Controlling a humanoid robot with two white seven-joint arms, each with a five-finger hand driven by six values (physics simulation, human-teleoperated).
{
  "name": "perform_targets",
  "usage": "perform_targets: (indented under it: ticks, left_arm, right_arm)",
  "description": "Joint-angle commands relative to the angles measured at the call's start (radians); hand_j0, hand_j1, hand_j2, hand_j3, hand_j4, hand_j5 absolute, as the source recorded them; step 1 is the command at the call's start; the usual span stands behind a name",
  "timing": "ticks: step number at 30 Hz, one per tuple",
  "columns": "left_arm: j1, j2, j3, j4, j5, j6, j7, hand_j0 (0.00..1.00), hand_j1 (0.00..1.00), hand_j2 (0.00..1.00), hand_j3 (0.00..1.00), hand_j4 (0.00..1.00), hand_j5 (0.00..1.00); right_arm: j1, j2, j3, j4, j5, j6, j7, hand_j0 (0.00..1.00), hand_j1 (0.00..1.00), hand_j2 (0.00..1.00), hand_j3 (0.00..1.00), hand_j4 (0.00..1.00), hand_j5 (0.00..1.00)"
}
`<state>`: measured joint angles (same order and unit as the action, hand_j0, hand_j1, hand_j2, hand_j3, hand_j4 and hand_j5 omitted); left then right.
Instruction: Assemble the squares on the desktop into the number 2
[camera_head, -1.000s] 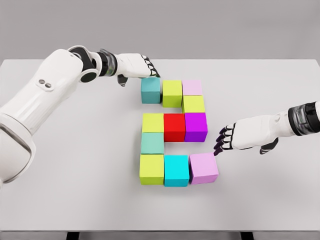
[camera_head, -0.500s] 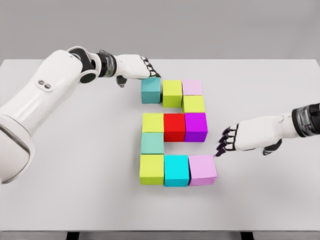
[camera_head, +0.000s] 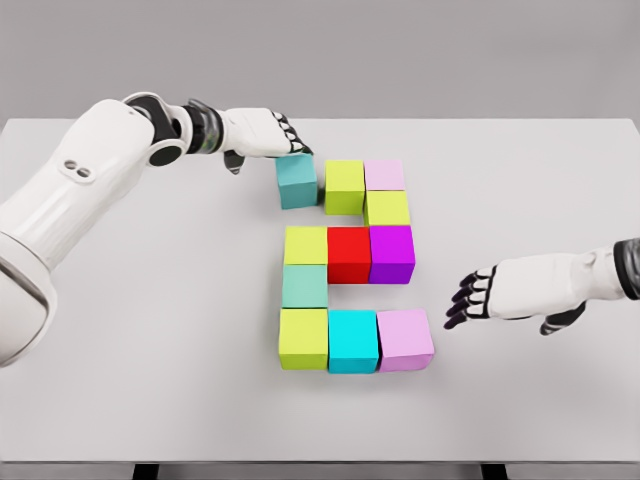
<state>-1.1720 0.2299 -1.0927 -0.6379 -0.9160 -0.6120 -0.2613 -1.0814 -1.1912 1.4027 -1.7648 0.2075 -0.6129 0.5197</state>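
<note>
I see a wide pale grey tabletop (camera_head: 130, 380) carrying eleven coloured cubes that together read as a blocky 2 near the middle of the surface. The top row runs from a teal cube (camera_head: 297, 181), turned slightly askew and a little apart from its neighbour, to a lime cube (camera_head: 344, 186) and a pale pink cube (camera_head: 385, 175). Below the pink one sits a yellow-green cube (camera_head: 387, 208). The middle row is a yellow-green cube (camera_head: 306, 245), a red cube (camera_head: 349, 253) and a purple cube (camera_head: 392, 253), packed side by side. A mint green cube (camera_head: 304, 286) hangs under the row's left end. The bottom row is a lime cube (camera_head: 303, 338), a cyan cube (camera_head: 352, 340) and a lilac cube (camera_head: 405, 339), flush together.

My left hand (camera_head: 262, 135) reaches in from the upper left, fingers curled down against the teal cube's far top edge, touching it rather than wrapping it. My right hand (camera_head: 510, 295) hovers right of the lilac cube, clear of it, fingers loosely spread and holding nothing.
</note>
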Motion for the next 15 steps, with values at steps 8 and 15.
perform_targets:
  ticks: [8,15]
  left_arm:
    - [0.000,0.006,-0.019,-0.029,0.005,0.001,0.000,1.00,1.00,1.00,1.00,1.00,1.00]
    - [0.002,0.012,-0.019,-0.039,0.005,0.001,0.000,1.00,1.00,1.00,1.00,1.00,1.00]
  right_arm:
    - [0.015,-0.004,0.001,-0.001,-0.007,0.002,-0.056,1.00,1.00,1.00,1.00,1.00,1.00]
    - [0.041,-0.005,0.002,-0.001,-0.005,0.002,-0.058,1.00,1.00,1.00,1.00,1.00,1.00]
